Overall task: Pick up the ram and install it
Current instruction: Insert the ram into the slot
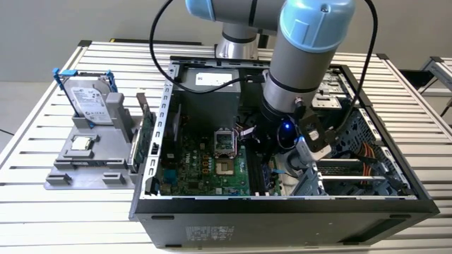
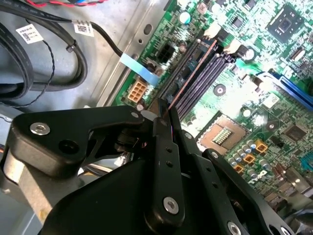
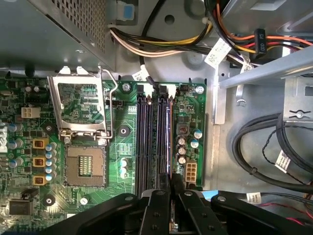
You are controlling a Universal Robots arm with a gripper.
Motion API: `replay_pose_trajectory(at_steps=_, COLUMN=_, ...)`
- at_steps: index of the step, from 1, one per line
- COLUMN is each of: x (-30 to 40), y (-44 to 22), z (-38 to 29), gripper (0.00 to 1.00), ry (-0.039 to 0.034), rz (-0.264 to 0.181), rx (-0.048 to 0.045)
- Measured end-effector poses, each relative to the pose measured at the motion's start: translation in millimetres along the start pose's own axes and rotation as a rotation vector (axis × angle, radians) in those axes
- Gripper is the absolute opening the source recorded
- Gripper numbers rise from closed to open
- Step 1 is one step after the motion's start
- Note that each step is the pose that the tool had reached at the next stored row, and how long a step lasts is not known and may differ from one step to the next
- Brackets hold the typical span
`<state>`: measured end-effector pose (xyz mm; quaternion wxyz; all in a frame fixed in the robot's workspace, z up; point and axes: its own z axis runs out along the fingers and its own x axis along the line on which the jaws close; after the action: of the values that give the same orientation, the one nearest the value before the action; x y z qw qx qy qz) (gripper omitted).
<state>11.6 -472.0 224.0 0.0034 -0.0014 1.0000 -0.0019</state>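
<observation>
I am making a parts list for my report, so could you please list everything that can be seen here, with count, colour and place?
Open black computer case: one, on the slatted metal table.
Green motherboard: one, flat inside the case.
Silver processor socket: one, empty, on the motherboard.
Black memory slots: a row, beside the socket.
Thin dark-blue ram stick: one, edge-on over the slots, between the gripper fingers.
Silver hard drive in blue bracket: one, upright on the grey holder, at the exterior view's left.
Green expansion card: one, upright between holder and case.
Black cables: several, beside the motherboard.
Grey and blue robot arm: one, reaching into the case.
Black gripper: one, shut on the ram.
</observation>
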Motion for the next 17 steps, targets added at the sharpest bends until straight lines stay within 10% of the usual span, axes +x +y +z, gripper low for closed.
replay_pose_trajectory(at_steps=17, x=-0.9, y=2.7, z=0.0, gripper=0.0, ry=0.0001, rz=0.021, rx=0.0001)
